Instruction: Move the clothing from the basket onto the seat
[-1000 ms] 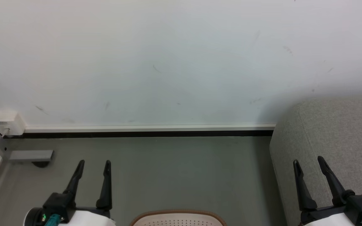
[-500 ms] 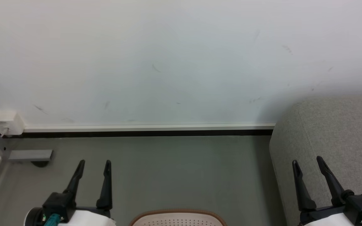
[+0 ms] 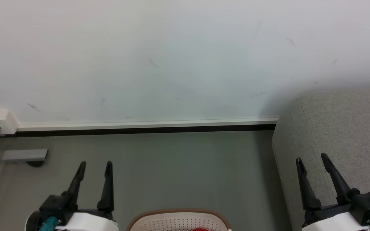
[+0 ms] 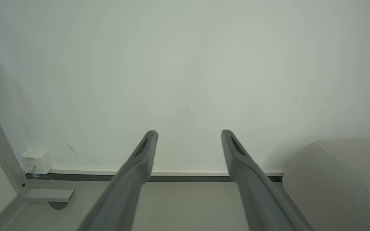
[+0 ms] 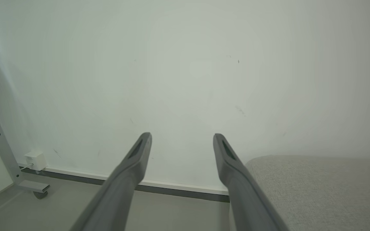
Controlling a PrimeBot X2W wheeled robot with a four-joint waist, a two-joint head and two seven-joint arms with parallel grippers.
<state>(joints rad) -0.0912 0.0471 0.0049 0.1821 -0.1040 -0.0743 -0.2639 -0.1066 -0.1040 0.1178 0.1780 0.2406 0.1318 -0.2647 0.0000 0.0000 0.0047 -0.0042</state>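
Head view: your left gripper (image 3: 95,163) and right gripper (image 3: 311,158) stand spread and empty. Red clothing (image 3: 200,229) peeks from the basket (image 3: 178,212) between them, with the grey sofa (image 3: 342,128) at right. Left wrist: fingers (image 4: 140,160) apart, facing the wall (image 4: 185,64). Right wrist: same, sofa beside.

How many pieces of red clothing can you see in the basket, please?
1: a sliver of red clothing shows inside the basket at the bottom edge of the head view; more may be hidden below the frame.

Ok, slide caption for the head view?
Open left pincer and right pincer, basket with red clothing between them, seat at right.
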